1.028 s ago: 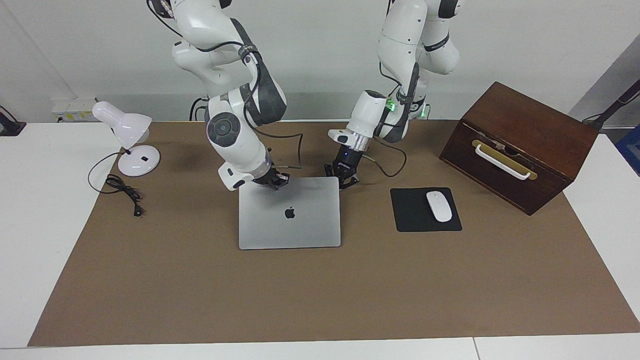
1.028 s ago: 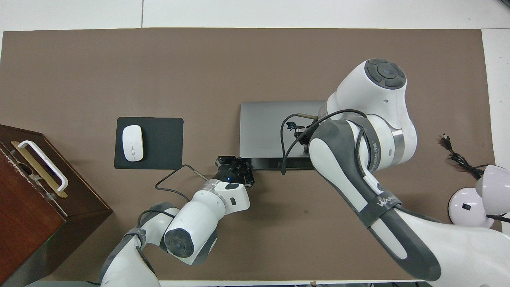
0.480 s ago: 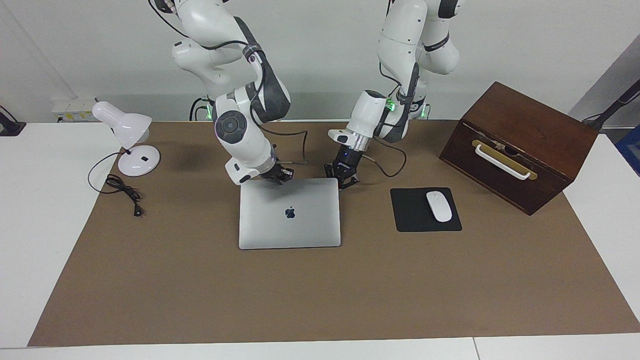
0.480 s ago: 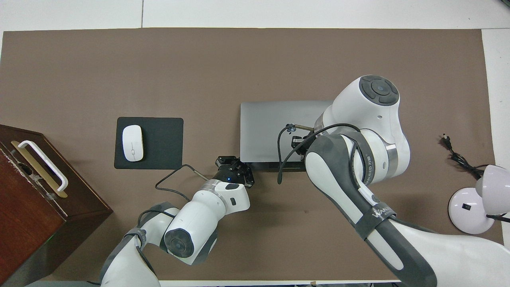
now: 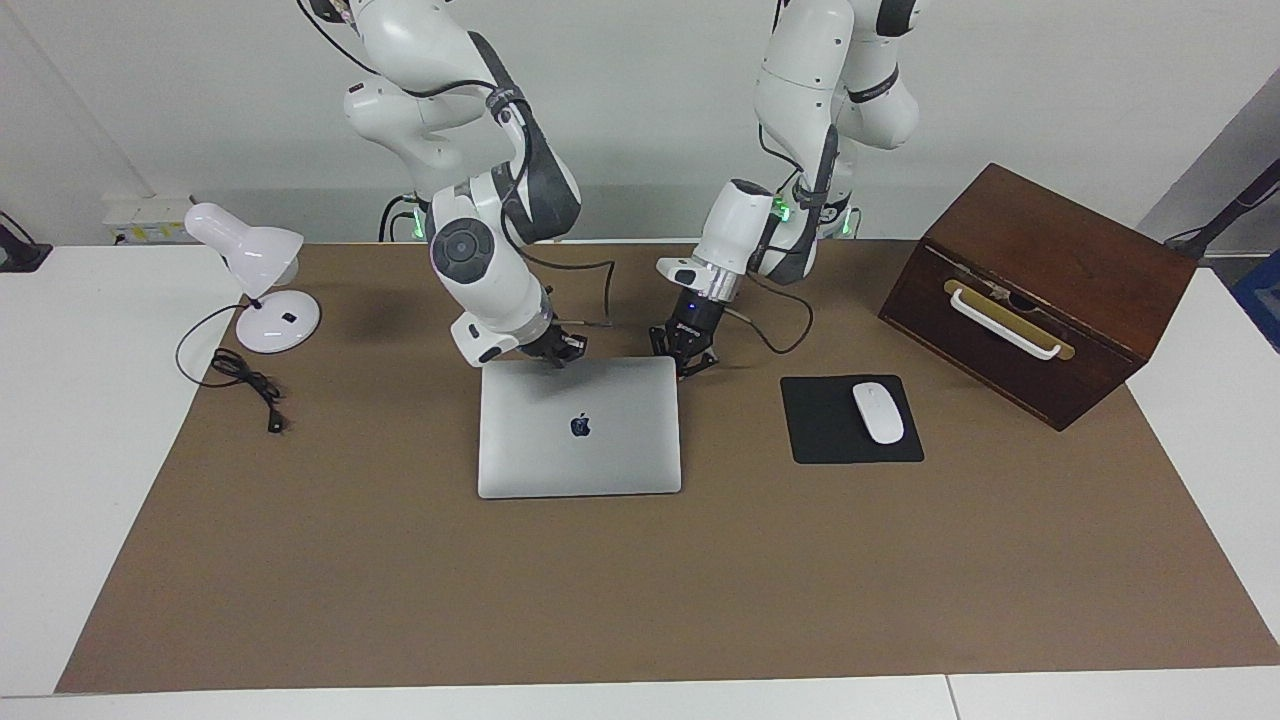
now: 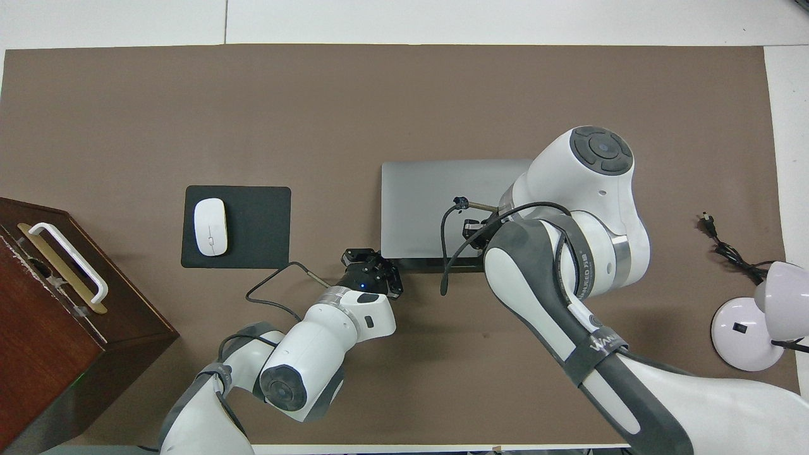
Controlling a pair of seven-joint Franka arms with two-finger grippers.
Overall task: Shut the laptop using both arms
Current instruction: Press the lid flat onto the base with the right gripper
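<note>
Right gripper (image 5: 560, 349) has drawn back off the silver laptop (image 5: 580, 427), still partly open; finger states unreadable.

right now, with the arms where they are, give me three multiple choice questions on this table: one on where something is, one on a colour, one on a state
1. Where does the mouse lie?
A. on the black mouse pad
B. on the laptop
C. on top of the wooden box

2. What colour is the desk lamp?
A. black
B. white
C. red

3. How does the laptop stand?
A. lid upright, screen showing
B. lid partly raised, logo up
C. flipped upside down on the box

Answers:
1. A: the white mouse rests on the dark pad, between the laptop and the wooden box.
2. B: its shade and round base are both white.
3. B: the silver lid is still partly raised with the logo showing; the right gripper and the left gripper sit at the two corners of its edge nearest the robots.
</note>
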